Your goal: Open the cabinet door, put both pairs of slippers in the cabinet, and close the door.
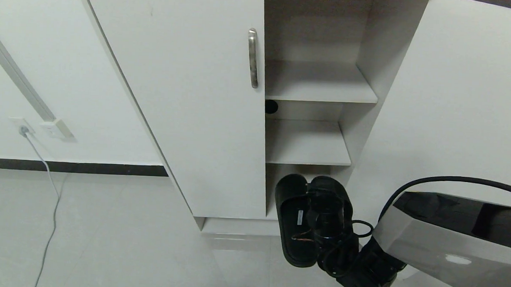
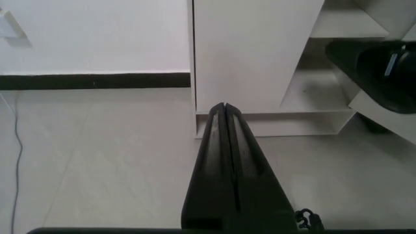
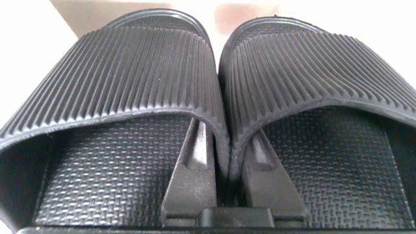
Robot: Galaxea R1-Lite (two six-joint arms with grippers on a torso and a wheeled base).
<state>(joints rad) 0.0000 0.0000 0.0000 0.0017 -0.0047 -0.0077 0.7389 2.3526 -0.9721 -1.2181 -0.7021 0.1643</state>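
A pair of black slippers [image 1: 300,219] hangs side by side with its toes at the mouth of the cabinet's bottom compartment [image 1: 272,191]. My right gripper [image 1: 326,224] is shut on the slippers [image 3: 149,91]. Its fingers [image 3: 194,166] reach under the ribbed straps, one in each slipper, and pinch the two inner walls together. The cabinet's right door [image 1: 455,105] stands wide open. Its left door [image 1: 184,101], with a metal handle [image 1: 253,57], is closed. My left gripper [image 2: 224,110] is shut and empty, in front of the cabinet. The slippers' [image 2: 380,65] heels point away from the cabinet.
Two bare shelves [image 1: 318,83] [image 1: 305,143] sit above the bottom compartment. A wall socket [image 1: 23,129] with a grey cable [image 1: 50,190] is at the left, over a black skirting strip [image 1: 64,166]. Open tiled floor [image 1: 126,241] lies left of the slippers.
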